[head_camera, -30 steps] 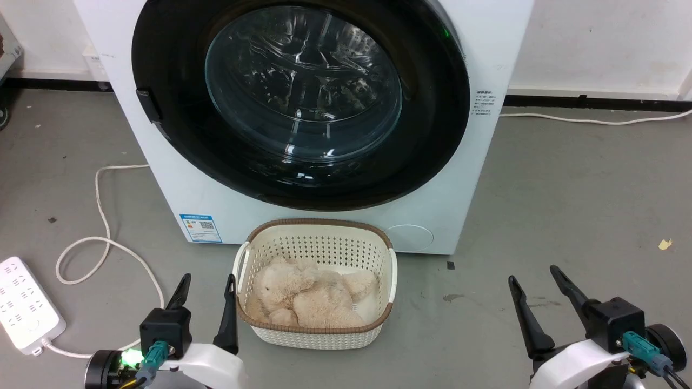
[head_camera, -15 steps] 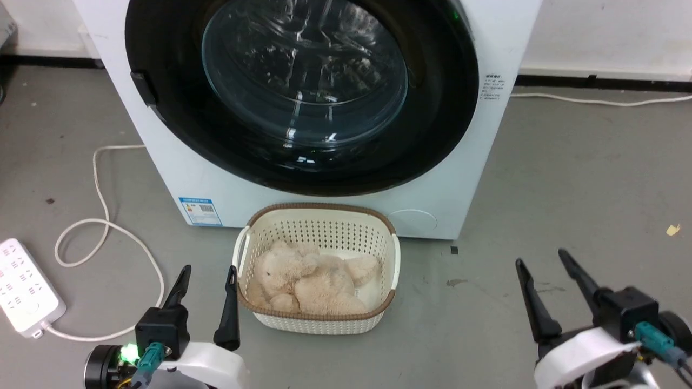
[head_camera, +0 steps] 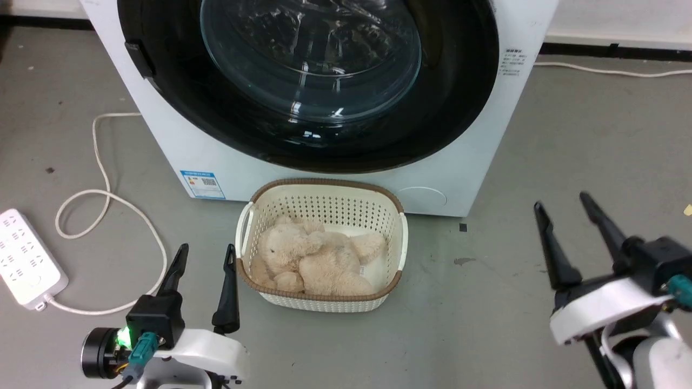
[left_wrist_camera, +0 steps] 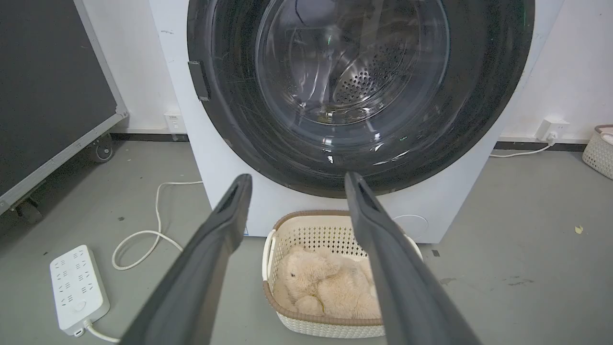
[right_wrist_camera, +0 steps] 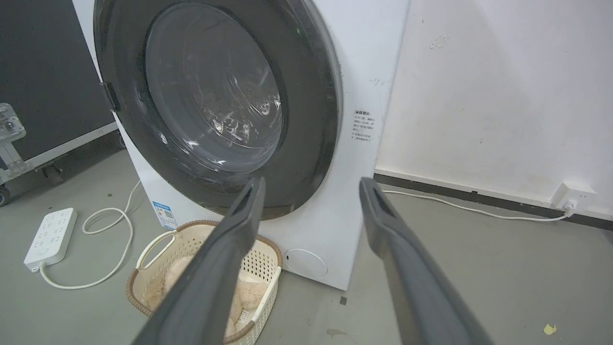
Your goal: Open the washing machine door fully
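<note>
The white washing machine [head_camera: 476, 156] stands ahead of me on the grey floor. Its round glossy black door [head_camera: 448, 108] with the bulging glass bowl [head_camera: 311, 54] lies flat against the front, closed, with a small dark catch [head_camera: 138, 58] at its left rim. The door [left_wrist_camera: 230, 120] and machine [left_wrist_camera: 459, 201] also face the left wrist camera, and the door [right_wrist_camera: 311, 120] shows at an angle in the right wrist view. My left gripper [head_camera: 205, 255] is open, low on the left, beside the basket. My right gripper [head_camera: 562, 204] is open at the right, raised off the floor.
A cream perforated basket [head_camera: 324, 208] with a plush bear [head_camera: 308, 259] sits against the machine's front. A white power strip [head_camera: 30, 259] and looping cable [head_camera: 102, 205] lie on the floor at left. A black wheeled case [left_wrist_camera: 48, 96] stands left of the machine.
The head camera has tilted down, so the machine sits higher in view. My right gripper has risen and moved forward. The left gripper has edged back slightly.
</note>
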Controlling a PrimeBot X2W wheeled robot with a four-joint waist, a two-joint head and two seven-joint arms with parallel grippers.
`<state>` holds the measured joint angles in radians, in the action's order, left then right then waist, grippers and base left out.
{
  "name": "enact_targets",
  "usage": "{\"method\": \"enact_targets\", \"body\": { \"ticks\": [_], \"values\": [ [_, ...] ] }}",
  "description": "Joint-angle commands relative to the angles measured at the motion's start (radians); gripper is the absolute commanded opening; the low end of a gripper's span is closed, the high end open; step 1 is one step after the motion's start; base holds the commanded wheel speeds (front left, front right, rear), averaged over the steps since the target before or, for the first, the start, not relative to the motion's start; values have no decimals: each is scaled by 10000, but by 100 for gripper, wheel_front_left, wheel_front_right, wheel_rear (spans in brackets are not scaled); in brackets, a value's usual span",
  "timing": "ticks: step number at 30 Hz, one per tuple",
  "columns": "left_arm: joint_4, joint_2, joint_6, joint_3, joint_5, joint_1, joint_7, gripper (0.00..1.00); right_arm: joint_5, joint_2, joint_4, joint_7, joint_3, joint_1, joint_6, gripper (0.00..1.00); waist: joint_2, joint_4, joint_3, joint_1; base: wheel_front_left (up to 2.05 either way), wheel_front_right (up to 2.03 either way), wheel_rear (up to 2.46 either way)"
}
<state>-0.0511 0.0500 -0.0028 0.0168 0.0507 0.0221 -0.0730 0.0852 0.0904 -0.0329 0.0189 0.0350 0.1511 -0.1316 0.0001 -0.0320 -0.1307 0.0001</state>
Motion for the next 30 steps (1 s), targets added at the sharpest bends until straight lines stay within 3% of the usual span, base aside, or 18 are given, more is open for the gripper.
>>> {"method": "enact_targets", "body": {
  "ticks": [1, 2, 3, 4, 5, 17, 30],
  "values": [
    [-73, 3, 24, 5, 65, 151, -112, 100, 131, 99, -57, -19, 63, 295, 3, 100, -1, -27, -65, -1, 0, 0, 0],
    [-88, 3, 22, 7, 77, 169, -133, 100, 216, 114, -42, -55, 95, 413, 3, 100, -1, -41, -104, -1, 0, 0, 0],
    [-104, 3, 22, 8, 92, 187, -154, 100, 322, 121, -19, -107, 129, 533, 3, 57, -1, -56, -141, -1, 0, 0, 0],
    [-121, 3, 23, 9, 108, 205, -175, 100, 426, 130, 4, -160, 174, 658, 3, 24, -1, -72, -177, -1, 0, 0, 0],
    [-137, 3, 23, 13, 124, 223, -196, 100, 517, 145, 27, -205, 227, 789, 3, 0, -1, -88, -215, -1, 0, 0, 0],
    [-326, 3, 64, 105, 357, 438, -447, 100, 1893, -114, 593, -900, 1481, 2663, 4, 0, -1, -348, -689, -1, 0, 0, 0],
    [-471, 3, 82, 198, 691, 756, -719, 100, 3334, -358, 2348, -2700, 2741, 4947, 5, 0, -1, -699, -1444, -1, 0, 0, 0]
  ]
}}
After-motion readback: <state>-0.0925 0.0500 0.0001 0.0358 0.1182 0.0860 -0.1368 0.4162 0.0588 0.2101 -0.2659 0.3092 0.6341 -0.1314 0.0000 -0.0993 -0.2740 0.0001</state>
